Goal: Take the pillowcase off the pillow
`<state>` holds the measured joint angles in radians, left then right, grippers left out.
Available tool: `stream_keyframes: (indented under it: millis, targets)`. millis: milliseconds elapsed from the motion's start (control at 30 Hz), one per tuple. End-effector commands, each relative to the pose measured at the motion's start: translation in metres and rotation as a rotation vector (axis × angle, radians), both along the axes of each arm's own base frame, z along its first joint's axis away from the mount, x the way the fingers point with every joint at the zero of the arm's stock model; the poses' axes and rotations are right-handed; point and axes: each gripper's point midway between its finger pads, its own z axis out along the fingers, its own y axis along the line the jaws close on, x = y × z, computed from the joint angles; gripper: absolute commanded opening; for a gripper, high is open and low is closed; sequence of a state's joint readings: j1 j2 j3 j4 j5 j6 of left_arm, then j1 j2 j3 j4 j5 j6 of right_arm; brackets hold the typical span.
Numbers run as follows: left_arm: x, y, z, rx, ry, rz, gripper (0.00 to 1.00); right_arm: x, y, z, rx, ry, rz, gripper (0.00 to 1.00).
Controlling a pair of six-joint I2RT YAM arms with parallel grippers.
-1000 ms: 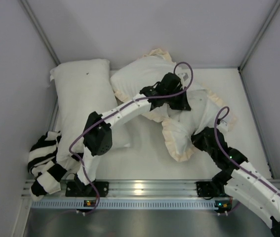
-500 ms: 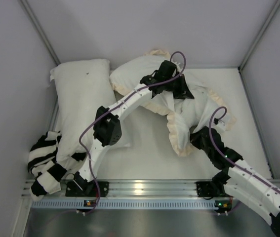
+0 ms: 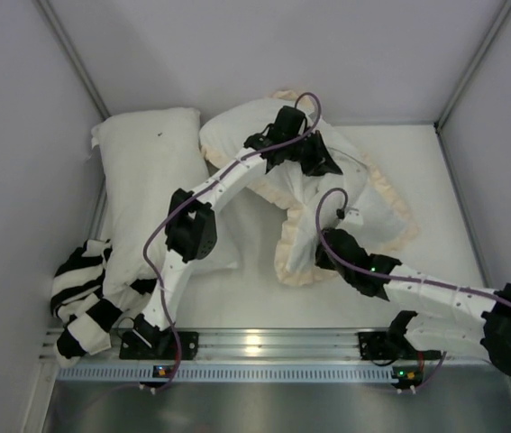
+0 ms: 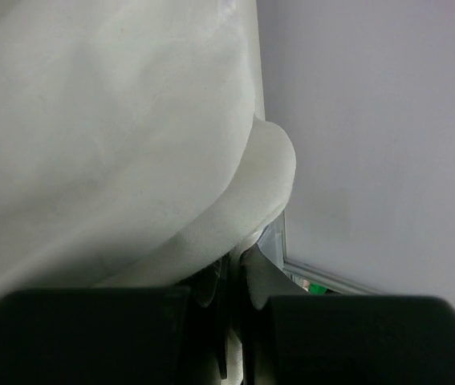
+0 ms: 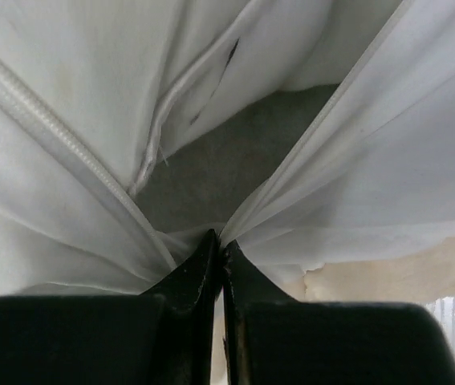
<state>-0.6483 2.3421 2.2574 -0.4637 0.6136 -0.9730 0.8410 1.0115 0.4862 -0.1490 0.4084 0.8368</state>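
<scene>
While pillowcase [image 3: 377,203] lies mid-table, white face up, far end bulging with the presumably enclosed, unseen pillow, left gripper [image 4: 237,261] pinches its cloth there and right gripper [image 5: 221,241] clamps the zip edge nearer, seemingly to stretch the opening.

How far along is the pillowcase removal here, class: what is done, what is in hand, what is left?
Done: the zip stands open, grey plush showing inside the pillowcase. In hand: right jaws shut on cloth at that opening; left jaws pinch white cloth at the far end, pillow or case unclear. Left: the case bulges, so the pillow looks not yet out.
</scene>
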Motion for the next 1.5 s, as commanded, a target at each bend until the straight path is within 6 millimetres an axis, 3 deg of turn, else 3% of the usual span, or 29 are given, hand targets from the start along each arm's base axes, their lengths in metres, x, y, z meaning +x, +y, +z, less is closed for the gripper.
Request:
stream_keyframes:
  millis: [0,167,200,233,300,333,433,467,500,533,567,600,633,667,700,733,800,833,900,1000,1033,1100,1200,1300,1367,1400,1467]
  targets:
    - [0.084,0.027,0.149,-0.326,-0.417,0.257,0.0,-0.072,0.028,-0.057,-0.123,0.252,0.277,0.0]
    - [0.076,0.032,0.149,-0.297,-0.416,0.242,0.0,-0.079,0.054,-0.056,-0.141,0.202,0.333,0.0]
    - [0.076,0.033,0.136,-0.276,-0.392,0.24,0.0,-0.077,0.051,-0.057,-0.138,0.203,0.302,0.0]
    - [0.069,0.036,0.143,-0.28,-0.403,0.229,0.0,-0.077,0.046,-0.058,-0.145,0.208,0.278,0.0]
    - [0.063,0.04,0.128,-0.243,-0.387,0.219,0.0,-0.07,0.036,-0.057,-0.137,0.202,0.211,0.0]
    - [0.055,0.047,0.143,-0.246,-0.411,0.222,0.0,-0.068,0.031,-0.057,-0.139,0.204,0.188,0.0]
    - [0.035,0.071,0.14,-0.18,-0.437,0.227,0.0,-0.058,0.005,-0.054,-0.123,0.196,0.064,0.0]
    - [0.031,0.079,0.135,-0.147,-0.444,0.243,0.0,-0.056,0.001,-0.045,-0.084,0.18,0.036,0.0]
    - [0.017,0.093,0.152,-0.132,-0.502,0.244,0.0,-0.054,-0.004,-0.042,-0.071,0.173,0.02,0.0]
    - [0.009,0.101,0.119,-0.072,-0.453,0.24,0.0,-0.053,-0.009,-0.038,-0.062,0.165,0.008,0.0]
    - [0.005,0.113,0.111,-0.044,-0.453,0.259,0.0,-0.047,-0.017,-0.027,-0.036,0.133,-0.022,0.0]
    - [-0.011,0.127,0.126,-0.046,-0.493,0.268,0.0,-0.048,-0.029,-0.028,-0.063,0.137,-0.039,0.0]
    - [-0.018,0.14,0.091,0.01,-0.447,0.272,0.0,-0.041,-0.04,-0.016,-0.049,0.109,-0.079,0.0]
    - [-0.023,0.15,0.083,0.034,-0.45,0.278,0.0,-0.044,-0.051,-0.017,-0.069,0.122,-0.094,0.0]
    - [-0.036,0.163,0.092,0.026,-0.471,0.29,0.0,-0.043,-0.057,-0.014,-0.068,0.12,-0.11,0.0]
    - [-0.041,0.18,0.063,0.067,-0.422,0.302,0.0,-0.04,-0.066,-0.013,-0.065,0.12,-0.133,0.0]
    - [-0.057,0.196,0.064,0.051,-0.435,0.302,0.0,-0.04,-0.075,-0.009,-0.054,0.119,-0.157,0.0]
    - [-0.062,0.207,0.044,0.078,-0.402,0.31,0.0,-0.038,-0.08,-0.008,-0.047,0.123,-0.166,0.0]
    - [-0.07,0.218,0.04,0.092,-0.406,0.315,0.0,-0.038,-0.079,-0.009,-0.046,0.135,-0.149,0.0]
    - [-0.081,0.218,0.025,0.089,-0.367,0.292,0.0,-0.042,-0.063,-0.006,-0.041,0.147,-0.029,0.12]
    - [-0.086,0.215,0.024,0.072,-0.36,0.269,0.0,-0.046,-0.05,0.0,-0.017,0.143,0.053,0.32]
    - [-0.089,0.212,0.019,0.047,-0.353,0.258,0.0,-0.051,-0.038,0.011,0.018,0.124,0.131,0.55]
    - [-0.095,0.206,0.013,0.023,-0.334,0.231,0.0,-0.061,-0.021,0.05,0.111,0.031,0.223,0.66]
    - [-0.104,0.186,0.013,-0.012,-0.345,0.158,0.0,-0.061,-0.015,0.1,0.192,-0.089,0.25,0.75]
    - [-0.107,0.177,0.009,-0.01,-0.347,0.137,0.0,-0.054,-0.015,0.11,0.171,-0.106,0.239,0.79]
    - [-0.114,0.168,0.007,-0.011,-0.344,0.112,0.0,-0.05,-0.012,0.124,0.17,-0.124,0.239,0.82]
    - [-0.117,0.158,0.0,-0.006,-0.337,0.094,0.0,-0.041,-0.003,0.119,0.131,-0.073,0.241,0.83]
